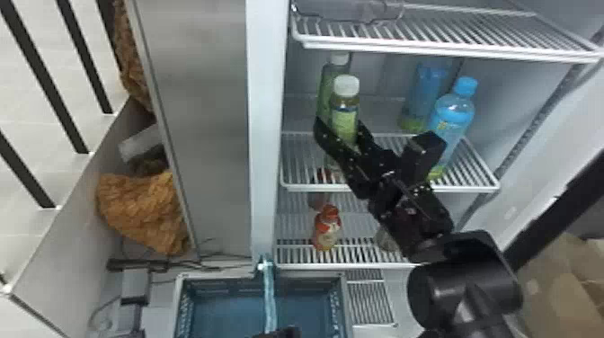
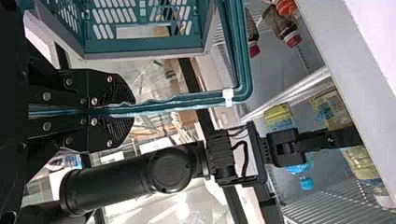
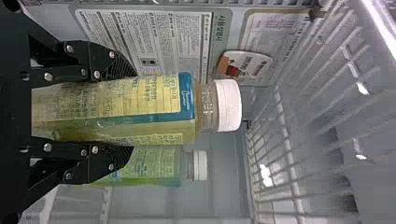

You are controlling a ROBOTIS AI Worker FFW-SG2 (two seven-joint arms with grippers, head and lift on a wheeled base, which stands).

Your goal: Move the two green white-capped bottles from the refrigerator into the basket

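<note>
front bottle (image 1: 345,117) stands upright in the fridge (image 1: 265,135), just ahead of the rear bottle (image 1: 325,90), and in the head view i'd worry that a sideways pull by the right gripper (image 1: 338,123) might topple that neighbour. over in the left wrist view, the left gripper (image 2: 134,111) is pinched tight on the handle (image 2: 187,98) of the basket (image 2: 140,49), which could tip if that narrow hold slips. in the right wrist view, the right gripper's fingers are closed against the front bottle's sides, where an uneven squeeze could let it twist.
</note>
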